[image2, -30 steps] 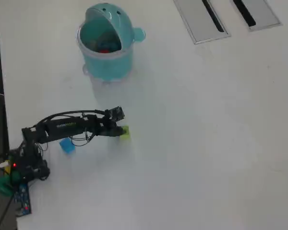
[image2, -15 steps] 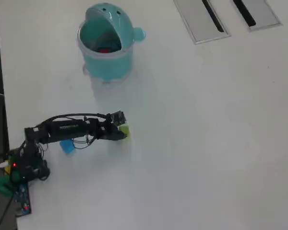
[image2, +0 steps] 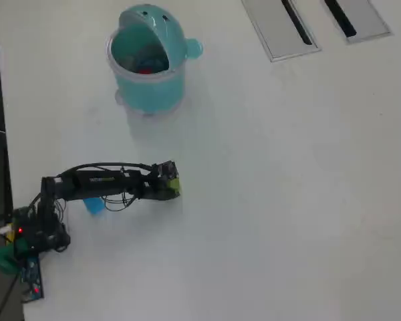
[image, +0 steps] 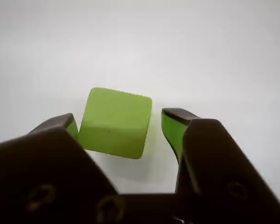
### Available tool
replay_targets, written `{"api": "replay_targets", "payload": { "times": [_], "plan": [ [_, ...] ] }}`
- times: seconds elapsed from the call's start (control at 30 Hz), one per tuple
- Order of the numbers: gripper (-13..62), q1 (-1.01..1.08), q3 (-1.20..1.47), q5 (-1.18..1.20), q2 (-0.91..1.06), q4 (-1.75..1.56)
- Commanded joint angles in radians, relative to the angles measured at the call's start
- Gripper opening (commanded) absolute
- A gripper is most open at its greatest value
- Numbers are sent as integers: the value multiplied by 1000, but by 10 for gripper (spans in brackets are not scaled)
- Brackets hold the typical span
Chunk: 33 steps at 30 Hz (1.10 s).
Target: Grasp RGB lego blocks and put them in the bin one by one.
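In the wrist view, the pincer (image: 121, 126) is open a little wider than the block. The yellow-green block (image: 114, 122) sits between its two dark tips. The left tip is right up against the block's left side. The right tip stands just beside the block, and a thin strip of white bench (image: 214, 56) shows in between. So the pincer is around the block but is not squeezing it. The block is turned a bit, so one corner points up and to the right. The inside of both tips is green. The bench is plain white all around it.

In the overhead view, the black arm (image2: 97, 180) lies low across the lower left part of the bench (image2: 287, 200). It reaches toward the right. The pincer (image2: 171, 186) is at its far end, and the yellow-green block (image2: 174, 185) peeks out there as a small bright spot. From up here I cannot see the gap between the tips. The blue block (image2: 92, 204) lies on the bench just under the middle of the arm, partly hidden by it. The teal bin (image2: 150, 63) stands near the top, well apart from the pincer. Its hood lid is tipped up and its mouth is open. Something red (image2: 144, 69) shows inside the bin. Two grey slotted panels (image2: 281, 27) lie at the top right, well away from the arm.
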Motion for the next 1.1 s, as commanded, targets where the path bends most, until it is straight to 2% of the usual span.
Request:
{"api": "replay_targets", "payload": {
  "times": [0.0,0.13,0.23,0.3,1.07],
  "plan": [
    [303,11,-34,0,11,-75],
    [283,14,-20,5,0,-104],
    [210,20,-11,32,0,-140],
    [195,20,-8,55,5,-163],
    [193,-103,-84,253,195,-311]
  ]
}}
